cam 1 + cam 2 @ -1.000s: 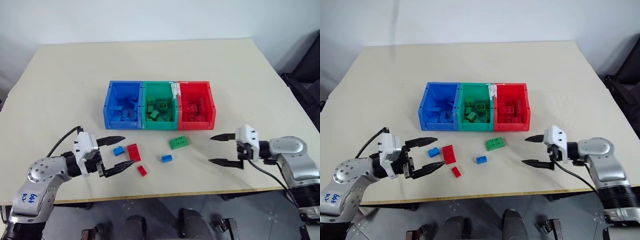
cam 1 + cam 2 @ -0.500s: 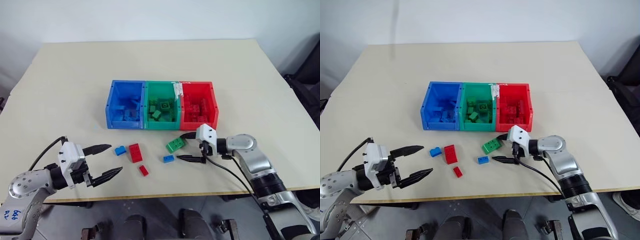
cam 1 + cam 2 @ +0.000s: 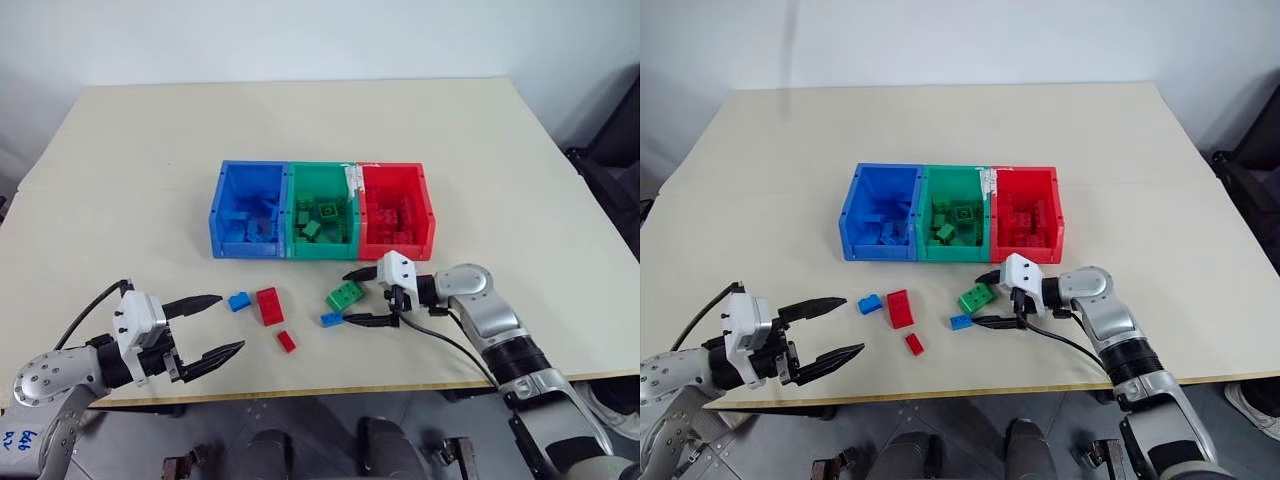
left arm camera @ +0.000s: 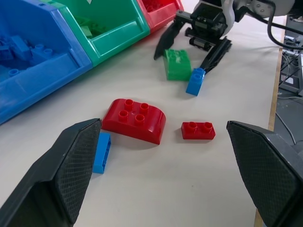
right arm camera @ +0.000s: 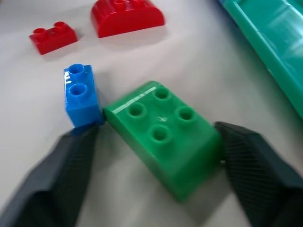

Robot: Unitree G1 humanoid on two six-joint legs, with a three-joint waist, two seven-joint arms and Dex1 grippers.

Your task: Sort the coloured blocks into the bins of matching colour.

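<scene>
Now, right end effector [image 3: 350, 297] part-open astride green block [image 3: 345, 294], one finger touching it, left end effector [image 3: 218, 325] wide open, empty.

I see a beige table [image 3: 150, 160] carrying three joined bins [image 3: 322, 211]. Just before the bins lie a green block [image 3: 345, 294], two blue blocks [image 3: 331, 319] and two red blocks [image 3: 269, 304].

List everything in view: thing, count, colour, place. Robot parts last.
Table: one, beige, under everything.
Bins: three joined, blue, green, red from left to right, mid-table, each holding blocks of its own colour.
Green block: one, before the green bin, between the right claw's fingers.
Blue blocks: two; one touching the green block, one left of the large red block.
Red blocks: two; large, small nearer the table edge.
Left claw: open, near the front edge.
Right claw: around the green block, partly closed.
</scene>
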